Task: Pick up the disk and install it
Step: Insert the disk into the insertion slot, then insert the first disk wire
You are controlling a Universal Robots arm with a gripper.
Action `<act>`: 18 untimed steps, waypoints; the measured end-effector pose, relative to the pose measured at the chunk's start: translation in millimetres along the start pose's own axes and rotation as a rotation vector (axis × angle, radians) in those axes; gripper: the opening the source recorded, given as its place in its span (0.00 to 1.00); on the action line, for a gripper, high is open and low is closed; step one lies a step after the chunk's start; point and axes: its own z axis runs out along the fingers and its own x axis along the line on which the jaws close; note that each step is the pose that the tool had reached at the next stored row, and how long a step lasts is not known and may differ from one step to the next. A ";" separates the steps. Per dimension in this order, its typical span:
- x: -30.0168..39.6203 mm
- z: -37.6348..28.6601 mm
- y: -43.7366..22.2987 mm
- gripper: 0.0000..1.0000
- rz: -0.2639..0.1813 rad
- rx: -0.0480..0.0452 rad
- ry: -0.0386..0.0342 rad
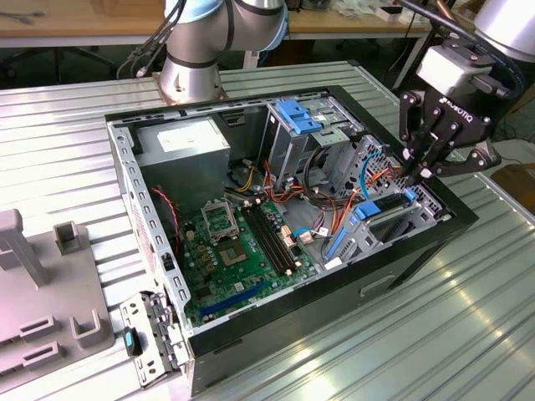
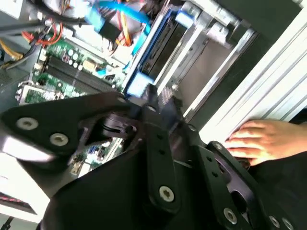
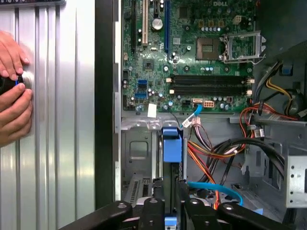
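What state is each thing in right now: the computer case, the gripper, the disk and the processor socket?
Computer case: open, side panel off, lying on its side.
Gripper: partly open, still closing.
Disk: standing on edge in the drive bay.
Processor socket: uncovered, no cooler on it.

Open computer case [image 1: 393, 269], green motherboard [image 1: 244, 251]

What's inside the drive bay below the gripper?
The disk sits in the bay, its blue-railed edge facing up, with the gripper just above it. Its label face and lower part are hidden by the bay walls and cables.
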 end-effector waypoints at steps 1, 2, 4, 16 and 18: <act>-0.3 0.5 -3.9 0.17 0.000 0.0000 -0.0002; -1.6 1.4 -9.6 0.11 0.000 -0.0001 0.0000; -1.7 1.6 -9.8 0.11 0.001 -0.0001 -0.0002; -1.7 1.6 -9.9 0.11 0.002 -0.0001 -0.0001; -1.7 1.6 -9.9 0.11 0.002 -0.0001 -0.0001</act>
